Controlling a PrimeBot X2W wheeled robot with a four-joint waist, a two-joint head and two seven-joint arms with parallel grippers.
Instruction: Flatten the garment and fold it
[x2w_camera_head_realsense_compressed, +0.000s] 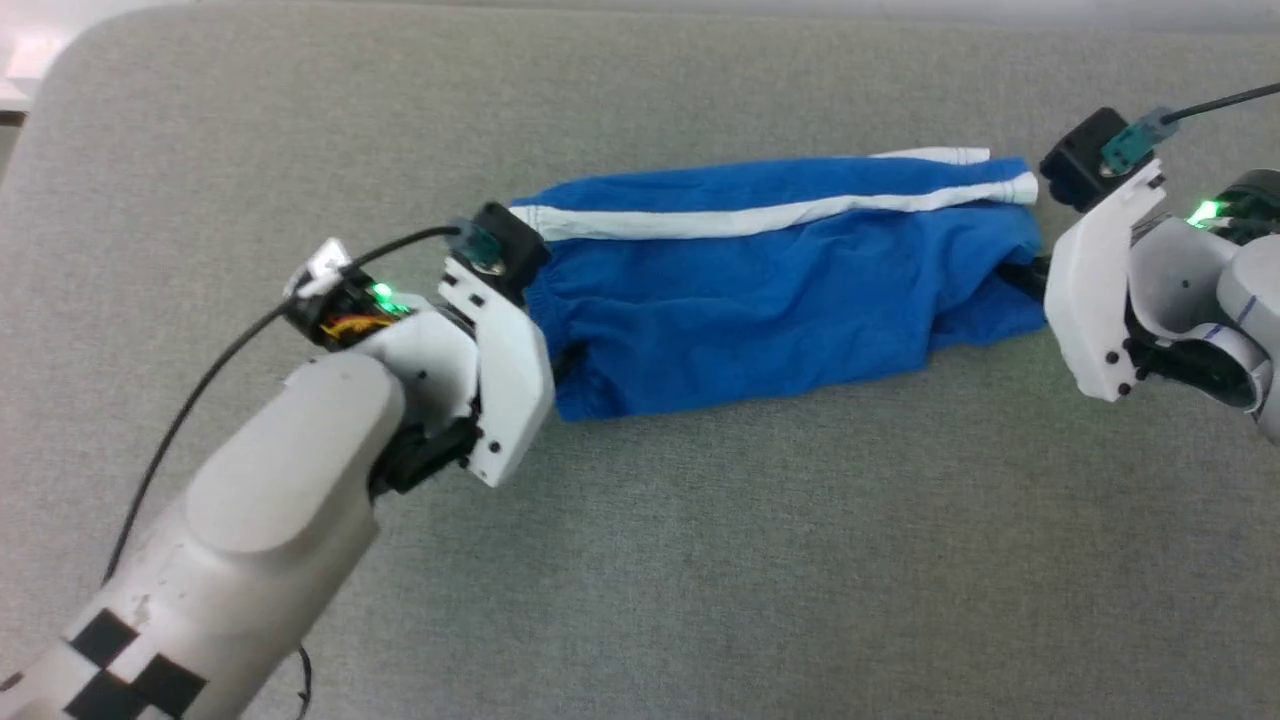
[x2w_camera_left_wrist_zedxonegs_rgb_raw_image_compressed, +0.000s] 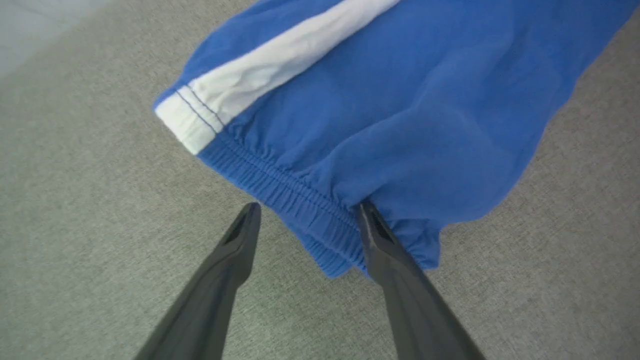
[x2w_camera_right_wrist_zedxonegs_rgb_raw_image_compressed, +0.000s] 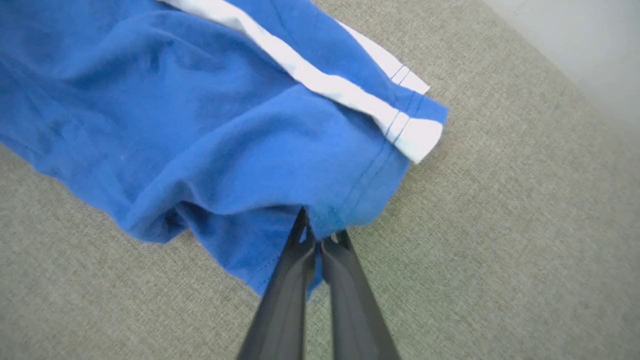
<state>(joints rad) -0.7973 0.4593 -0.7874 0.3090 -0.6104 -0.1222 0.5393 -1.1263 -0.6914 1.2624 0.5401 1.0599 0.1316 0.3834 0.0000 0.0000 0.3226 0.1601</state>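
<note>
The grey surface (x2w_camera_head_realsense_compressed: 700, 560) is carrying the garment (x2w_camera_head_realsense_compressed: 760, 300), which is lying bunched between both grippers. Judging it soft, light and sagging, edge grips are suiting it: the right gripper (x2w_camera_right_wrist_zedxonegs_rgb_raw_image_compressed: 320, 235) is pinching its hem (x2w_camera_right_wrist_zedxonegs_rgb_raw_image_compressed: 350, 200), and the left gripper (x2w_camera_left_wrist_zedxonegs_rgb_raw_image_compressed: 308, 207) is gaping wide astride the waistband (x2w_camera_left_wrist_zedxonegs_rgb_raw_image_compressed: 280, 185).

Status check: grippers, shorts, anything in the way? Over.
Left gripper open, waistband between its fingers. Right gripper shut on the shorts at leg hem. They lie lengthwise, wrinkled, on grey fabric surface. No obstruction seen.

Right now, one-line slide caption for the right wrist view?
Right gripper pinching the leg hem of the blue shorts lying on a grey fabric surface.
</note>
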